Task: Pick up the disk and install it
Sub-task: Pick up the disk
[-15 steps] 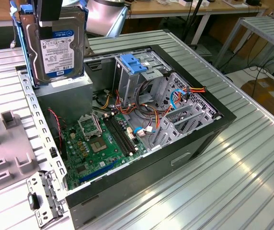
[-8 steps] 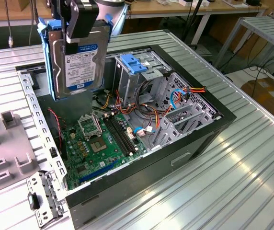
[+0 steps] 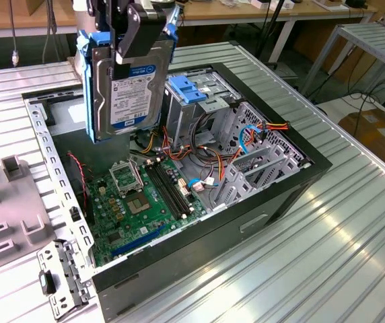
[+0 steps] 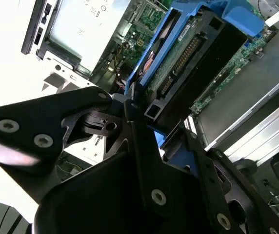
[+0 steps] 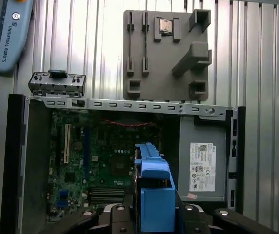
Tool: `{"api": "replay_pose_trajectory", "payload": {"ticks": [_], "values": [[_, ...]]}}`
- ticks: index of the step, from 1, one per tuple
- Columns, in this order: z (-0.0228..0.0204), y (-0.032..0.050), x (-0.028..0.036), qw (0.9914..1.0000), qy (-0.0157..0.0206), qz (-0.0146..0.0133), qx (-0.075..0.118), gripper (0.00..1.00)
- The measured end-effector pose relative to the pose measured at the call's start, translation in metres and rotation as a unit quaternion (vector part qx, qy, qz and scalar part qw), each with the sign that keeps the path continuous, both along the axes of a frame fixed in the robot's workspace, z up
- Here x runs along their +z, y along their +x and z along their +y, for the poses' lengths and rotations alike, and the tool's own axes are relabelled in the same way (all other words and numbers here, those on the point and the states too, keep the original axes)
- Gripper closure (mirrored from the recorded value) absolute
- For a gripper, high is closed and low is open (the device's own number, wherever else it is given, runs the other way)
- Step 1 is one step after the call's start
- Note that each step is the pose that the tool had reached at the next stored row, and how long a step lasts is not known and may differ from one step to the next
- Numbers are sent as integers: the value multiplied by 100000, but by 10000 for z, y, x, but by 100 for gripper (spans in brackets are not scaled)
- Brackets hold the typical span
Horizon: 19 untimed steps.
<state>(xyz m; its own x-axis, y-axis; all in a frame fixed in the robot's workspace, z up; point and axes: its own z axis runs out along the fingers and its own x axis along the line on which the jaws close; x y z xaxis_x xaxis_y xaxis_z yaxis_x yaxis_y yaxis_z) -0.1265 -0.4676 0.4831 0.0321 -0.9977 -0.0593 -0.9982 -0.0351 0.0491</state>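
Disk [image 3: 126, 87]: dark-grey hard drive in a light-blue carrier, hanging on end above the open computer case [image 3: 280, 195], long axis near vertical, clear of the ribbed surface [image 3: 354, 256]. The fingers [image 3: 137, 33] are clamped on its upper end, so the drive hangs straight down from them. The drive cage [image 3: 209, 111] stands just to the exterior view's right, and the motherboard [image 3: 138, 202] lies below.

I see open room over the motherboard [image 3: 137, 202], lower centre of the exterior view; right of it, the drive cage [image 3: 213, 111] and cables [image 3: 246, 138] crowd the case [image 3: 273, 196]. The disk [image 3: 128, 94] hangs clear, upper left.
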Motion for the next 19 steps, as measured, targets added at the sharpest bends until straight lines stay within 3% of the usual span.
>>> {"api": "replay_pose_trajectory", "payload": {"ticks": [7,10,19], "values": [[-86,152,-7,100000,3,59,1,63],[-152,235,-12,100000,6,89,-2,63],[-273,374,-19,100000,1,150,0,63]]}}
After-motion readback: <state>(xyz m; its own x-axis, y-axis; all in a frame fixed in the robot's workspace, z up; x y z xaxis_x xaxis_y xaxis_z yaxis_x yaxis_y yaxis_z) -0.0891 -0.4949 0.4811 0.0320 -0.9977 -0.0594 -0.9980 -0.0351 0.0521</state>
